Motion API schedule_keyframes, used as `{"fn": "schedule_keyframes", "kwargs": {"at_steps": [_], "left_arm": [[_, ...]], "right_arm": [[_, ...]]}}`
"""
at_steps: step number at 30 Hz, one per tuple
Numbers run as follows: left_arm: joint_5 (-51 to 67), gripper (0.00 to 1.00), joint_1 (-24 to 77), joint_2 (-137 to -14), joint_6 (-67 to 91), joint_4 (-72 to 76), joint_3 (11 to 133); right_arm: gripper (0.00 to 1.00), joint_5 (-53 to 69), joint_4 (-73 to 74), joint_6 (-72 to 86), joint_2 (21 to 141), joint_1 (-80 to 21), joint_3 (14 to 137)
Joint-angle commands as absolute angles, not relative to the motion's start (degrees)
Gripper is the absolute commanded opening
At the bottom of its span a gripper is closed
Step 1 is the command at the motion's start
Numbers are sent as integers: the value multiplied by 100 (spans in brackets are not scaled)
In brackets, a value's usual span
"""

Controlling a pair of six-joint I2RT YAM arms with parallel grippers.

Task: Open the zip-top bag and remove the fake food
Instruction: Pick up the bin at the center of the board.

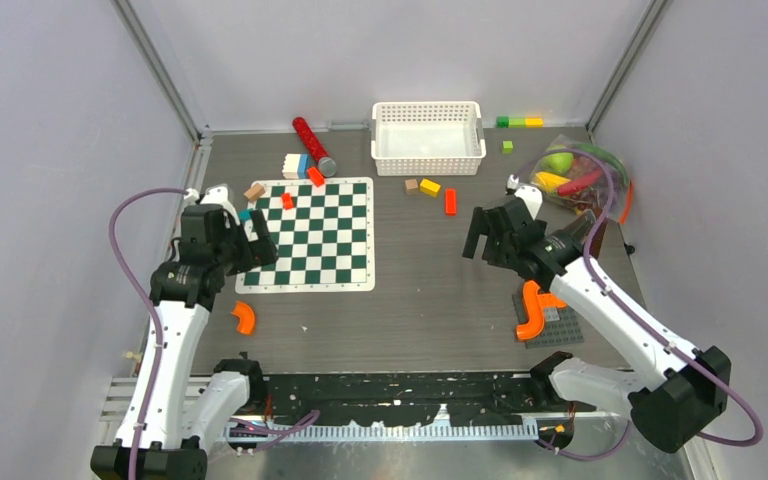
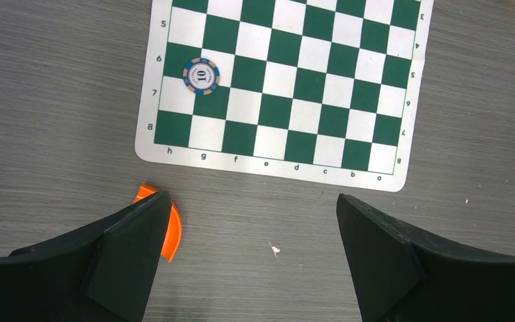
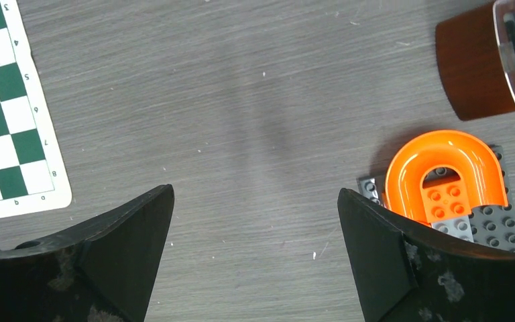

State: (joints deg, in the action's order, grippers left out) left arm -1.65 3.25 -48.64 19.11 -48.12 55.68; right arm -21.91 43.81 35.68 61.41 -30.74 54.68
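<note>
Where you look down from the top camera, the zip-top bag point(image 1: 578, 178) lies at the far right of the table point(image 1: 430, 310), right of the white basket point(image 1: 428, 137), with the fake food point(image 1: 560, 162) visible inside it. The left gripper point(image 1: 258, 240) hovers at the left edge of the chessboard point(image 1: 320, 235). The right gripper point(image 1: 484, 236) hangs mid-table, apart from the bag.

Left wrist view: you see both jaws spread wide and holding nothing, above an orange curved piece point(image 2: 173, 231) just near of the board.

Right wrist view: the jaws are likewise fully parted and empty. An orange U-shaped piece point(image 3: 442, 168) sits on a grey studded plate point(image 3: 496, 228) beside one finger.
</note>
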Motion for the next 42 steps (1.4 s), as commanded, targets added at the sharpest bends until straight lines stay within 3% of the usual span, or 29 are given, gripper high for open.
{"fn": "schedule_keyframes", "kwargs": {"at_steps": [1,6,11,18,27,33,39,42], "left_arm": [[-92,98,292,-4845,1863,-4604,5580],[-27,98,291,-4996,1847,-4660,5609],[-26,98,290,-5060,1837,-4685,5610],[190,98,291,-5115,1820,-4658,5598],[369,98,290,-5188,1793,-4650,5605],[368,98,290,-5191,1786,-4654,5596],[360,98,290,-5242,1784,-4658,5607],[353,98,291,-5252,1784,-4668,5611]], "right_arm": [[99,-2417,4277,3385,6504,-3061,6191],[99,-2457,4254,3233,7538,-2535,7303],[96,-1615,4034,3265,8627,-1375,8307],[91,-846,3573,3172,10174,-678,9701],[80,177,3249,2966,11916,-341,11269],[75,271,3840,2634,13051,-341,12486],[66,287,4189,2403,13819,-341,13324],[57,234,4330,2284,14068,-338,13597]]}}
